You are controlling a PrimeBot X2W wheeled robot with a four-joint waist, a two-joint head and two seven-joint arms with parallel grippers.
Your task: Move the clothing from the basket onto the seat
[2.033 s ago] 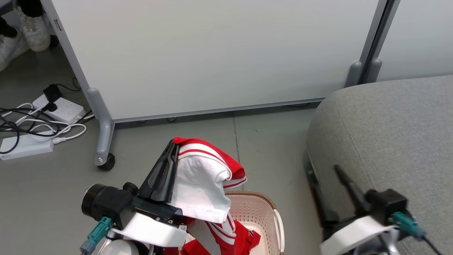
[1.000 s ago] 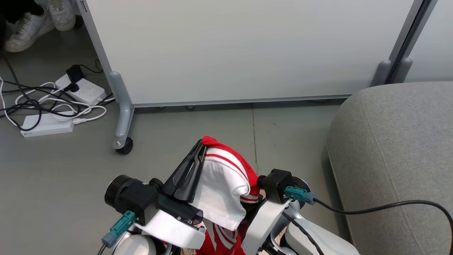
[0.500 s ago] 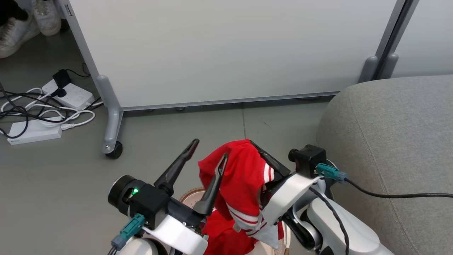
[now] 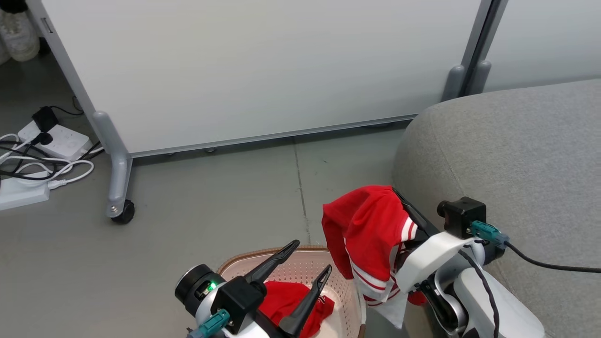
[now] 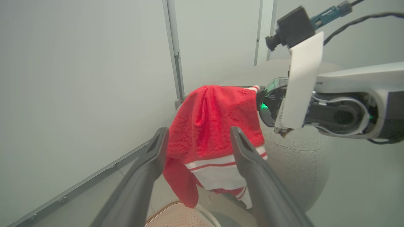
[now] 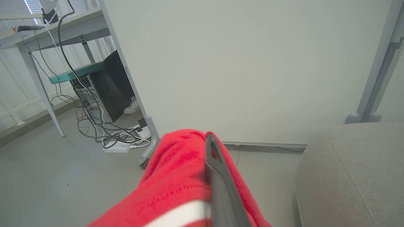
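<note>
Wheeled partition [image 4: 235, 70], desk [image 6: 79, 22] and computer tower [image 6: 109, 88] suggest an office.

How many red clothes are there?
2. One red garment hangs from the right gripper; another red piece lies in the basket. More may be hidden underneath it.

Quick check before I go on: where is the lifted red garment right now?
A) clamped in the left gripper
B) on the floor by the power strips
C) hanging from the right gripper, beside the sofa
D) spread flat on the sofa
C: the garment hangs from the right gripper, which is shut on it, beside the sofa and not on it, while the left gripper stands open above the basket.
</note>
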